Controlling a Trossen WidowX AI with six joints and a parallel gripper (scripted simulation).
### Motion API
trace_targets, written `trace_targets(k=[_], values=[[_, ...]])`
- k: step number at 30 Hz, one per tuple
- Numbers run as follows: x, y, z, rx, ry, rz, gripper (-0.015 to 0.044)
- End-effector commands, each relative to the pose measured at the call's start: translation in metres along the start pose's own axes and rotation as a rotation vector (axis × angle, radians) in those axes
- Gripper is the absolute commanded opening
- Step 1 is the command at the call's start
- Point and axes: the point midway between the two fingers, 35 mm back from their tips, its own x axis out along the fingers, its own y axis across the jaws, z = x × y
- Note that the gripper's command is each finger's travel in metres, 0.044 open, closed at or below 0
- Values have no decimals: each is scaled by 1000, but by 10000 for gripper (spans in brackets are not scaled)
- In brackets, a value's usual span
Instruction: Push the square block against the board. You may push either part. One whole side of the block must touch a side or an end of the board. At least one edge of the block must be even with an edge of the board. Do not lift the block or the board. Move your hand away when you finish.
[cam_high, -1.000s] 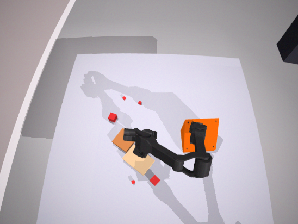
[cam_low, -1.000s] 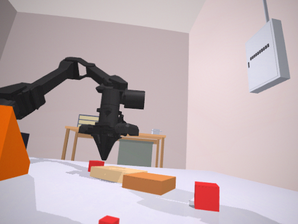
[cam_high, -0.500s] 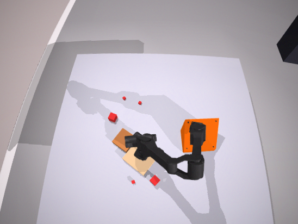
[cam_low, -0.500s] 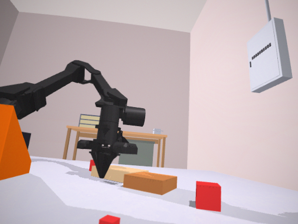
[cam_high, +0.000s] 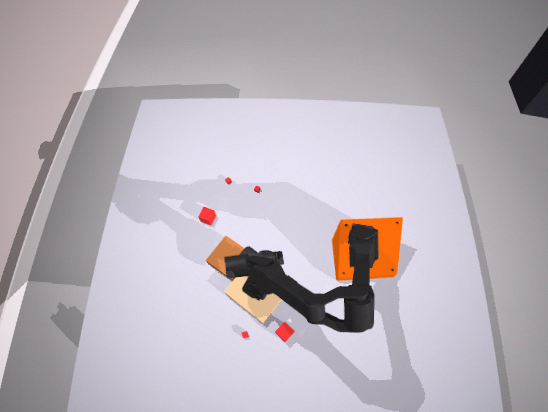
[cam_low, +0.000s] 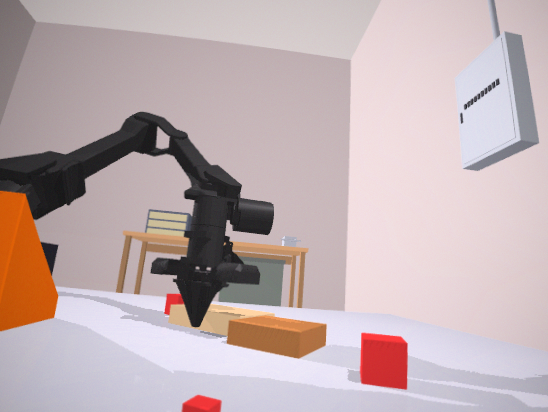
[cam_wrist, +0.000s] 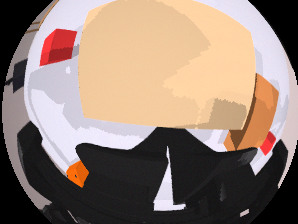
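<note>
The square block (cam_high: 224, 252) (cam_low: 270, 336) (cam_wrist: 267, 102), orange-brown, lies flat at one end of the board (cam_high: 260, 305) (cam_low: 215, 325) (cam_wrist: 160, 65), which is pale tan and oblong. The two lie very close; whether they touch is hard to tell. The block is offset sideways and sticks out past the board's long side on my gripper's side. My gripper (cam_low: 195, 324) (cam_wrist: 168, 123) is shut and empty, pointing down, its tips low beside that long side, near the block. Contact with the board is unclear. In the top view the arm hides the tips and part of both pieces.
A red cube (cam_high: 207, 216) (cam_low: 384, 361) lies beyond the block. Another red cube (cam_high: 285, 331) (cam_wrist: 57, 47) lies near the board's other end. Small red cubes (cam_high: 228, 180) (cam_high: 257, 189) (cam_high: 245, 334) lie around them. An orange wedge-shaped box (cam_high: 387, 250) (cam_low: 22, 270) stands beneath the arm.
</note>
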Motion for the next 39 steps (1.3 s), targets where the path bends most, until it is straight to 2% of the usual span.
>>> trace_targets(k=[1, 24, 39], values=[[0, -2, 8, -6, -3, -5, 0], [-1, 0, 39, -7, -5, -5, 0], [-1, 0, 40, -7, -5, -5, 0]])
